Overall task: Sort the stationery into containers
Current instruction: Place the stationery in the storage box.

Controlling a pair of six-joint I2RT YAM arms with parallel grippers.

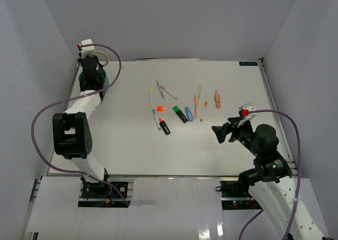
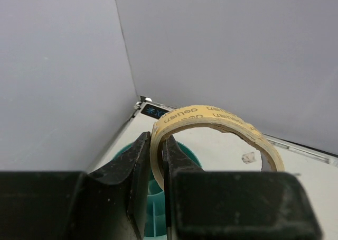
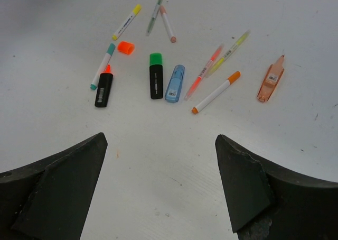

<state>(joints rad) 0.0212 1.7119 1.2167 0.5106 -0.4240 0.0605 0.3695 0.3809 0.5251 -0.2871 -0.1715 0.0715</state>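
Over the white counter (image 2: 224, 151), the left pincer (image 2: 157, 145) nips a tan tape ring (image 2: 211, 113) by its wall, the ring jutting forward above the round teal plastic organiser (image 2: 187, 154).

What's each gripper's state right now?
Left gripper: shut on the tan tape ring above the round teal plastic organiser.
Right gripper: open, holding nothing.

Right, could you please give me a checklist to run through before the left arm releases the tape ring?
1. Grip on the tape ring: ok, the left gripper pinches its band between the fingers.
2. Ring above the teal organiser: ok, teal shows just below the fingers.
3. Which compartment lies under the ring: cannot tell.
4. The right gripper out of the way: ok, open over bare table.
5. Sorting finished: not ok, the green highlighter and other items lie on the table.
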